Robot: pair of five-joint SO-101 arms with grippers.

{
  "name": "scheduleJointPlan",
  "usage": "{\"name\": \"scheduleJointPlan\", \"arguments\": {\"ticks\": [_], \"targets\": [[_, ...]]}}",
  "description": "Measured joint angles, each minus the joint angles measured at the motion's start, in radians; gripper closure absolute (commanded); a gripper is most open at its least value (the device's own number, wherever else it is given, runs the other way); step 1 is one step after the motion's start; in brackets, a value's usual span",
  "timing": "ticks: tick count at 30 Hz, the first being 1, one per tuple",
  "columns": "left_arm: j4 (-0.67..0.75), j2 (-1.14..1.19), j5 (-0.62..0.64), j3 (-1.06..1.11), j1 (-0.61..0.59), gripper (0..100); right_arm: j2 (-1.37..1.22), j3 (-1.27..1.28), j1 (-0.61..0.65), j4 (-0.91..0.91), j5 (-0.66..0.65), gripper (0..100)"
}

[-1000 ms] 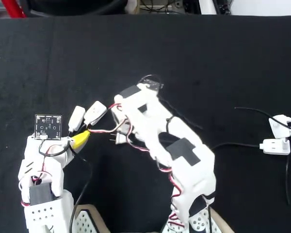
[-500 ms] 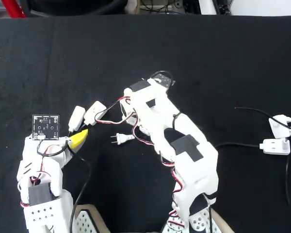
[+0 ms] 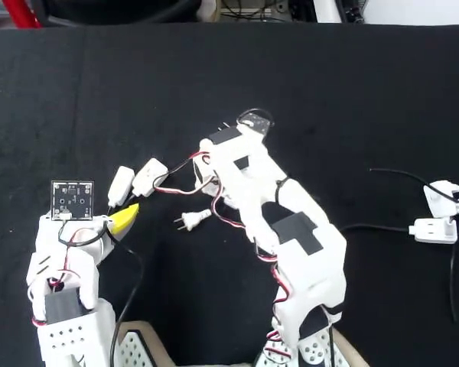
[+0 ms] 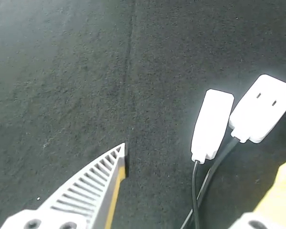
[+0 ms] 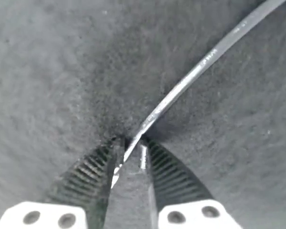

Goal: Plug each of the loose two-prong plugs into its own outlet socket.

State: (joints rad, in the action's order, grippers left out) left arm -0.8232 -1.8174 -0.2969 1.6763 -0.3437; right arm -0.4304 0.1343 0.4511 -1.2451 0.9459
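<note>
Right wrist view: the right gripper is clamping the cord, not the plug, which is lying near the outlet sockets. We are judging a regrip on the plug body steadier; the left gripper is hanging open beside them.

Broad open stretch of black table beyond and to the left of both arms, good passage

Left gripper, jaws wide apart; narrower outlet socket and wider outlet socket lie side by side just ahead, their cords running back between the jaws

Two-prong plug sits loose in the gap between arms; right arm crowds just beside it

Right gripper pinched on thin black cable, low at the cloth

Far white sockets at right edge, open cloth between them and right arm
</note>
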Motion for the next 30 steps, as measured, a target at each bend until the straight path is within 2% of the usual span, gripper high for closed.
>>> {"name": "scheduleJointPlan", "arguments": {"ticks": [7,14,19,25,30], "targets": [[0.0,0.0,0.0,0.0,0.0,54,0.0,-0.034,-0.035,-0.043,-0.157,98.7],[0.0,0.0,0.0,0.0,0.0,54,0.0,-0.161,-0.184,-0.091,-0.516,98.5],[0.0,0.0,0.0,0.0,0.0,54,0.0,-0.173,-0.199,-0.091,-0.703,98.3],[0.0,0.0,0.0,0.0,0.0,54,-0.002,-0.155,-0.147,-0.092,-0.726,97.9],[0.0,0.0,0.0,0.0,0.0,54,-0.002,-0.155,-0.147,-0.106,-0.651,84.4]]}}
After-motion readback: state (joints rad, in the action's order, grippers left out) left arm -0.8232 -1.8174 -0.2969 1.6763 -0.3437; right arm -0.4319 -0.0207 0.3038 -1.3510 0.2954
